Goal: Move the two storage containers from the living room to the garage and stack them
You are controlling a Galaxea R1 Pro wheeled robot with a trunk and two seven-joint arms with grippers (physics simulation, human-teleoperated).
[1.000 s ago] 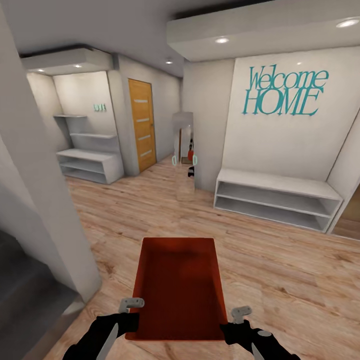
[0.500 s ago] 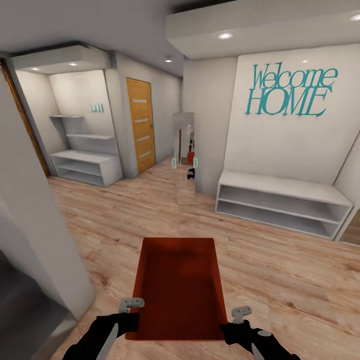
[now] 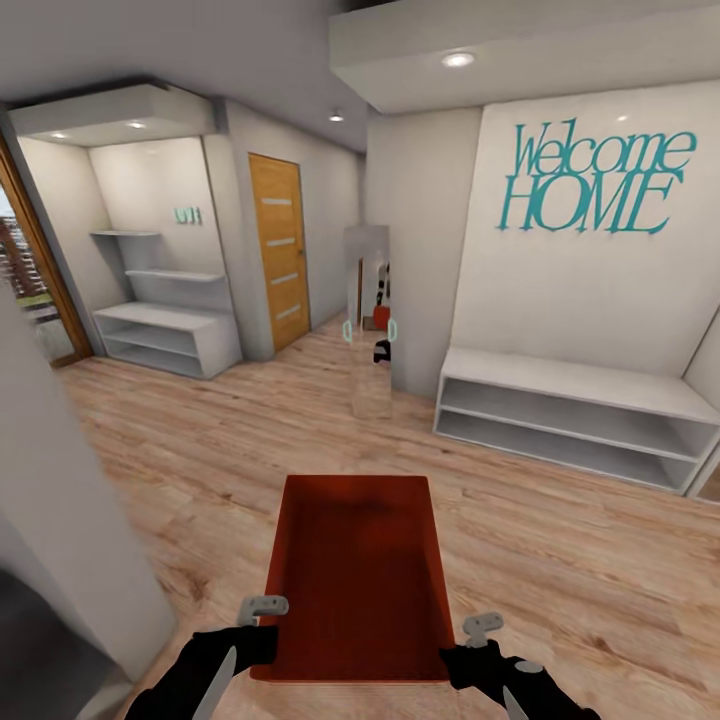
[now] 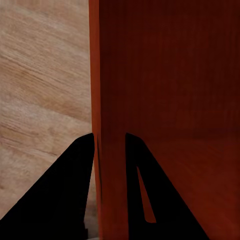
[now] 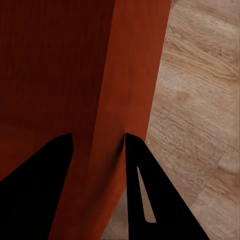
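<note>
Two grippers carry one orange-red storage container [image 3: 355, 575] low in the head view, above a light wood plank floor [image 3: 560, 560]. The left gripper [image 3: 262, 622] pinches its left wall near the robot-side corner, and the right gripper [image 3: 468, 640] pinches the right wall likewise. Ahead stand a white low shelf bench [image 3: 575, 405] under teal "Welcome HOME" lettering [image 3: 595, 180], a narrow standing mirror [image 3: 370, 320], an orange wooden door [image 3: 278, 250], and a second white shelf unit [image 3: 165, 320] in an alcove at the far left.

From the left wrist view, the left gripper [image 4: 110, 150] has its two dark fingers on either side of the container's [image 4: 165, 90] thin wall, pressed against it, with plank floor [image 4: 45, 90] beside.

From the right wrist view, the right gripper [image 5: 97, 147] straddles the opposite wall of the container [image 5: 60, 65], one finger inside and one outside, clamped on it, over wood flooring [image 5: 200, 110].
</note>
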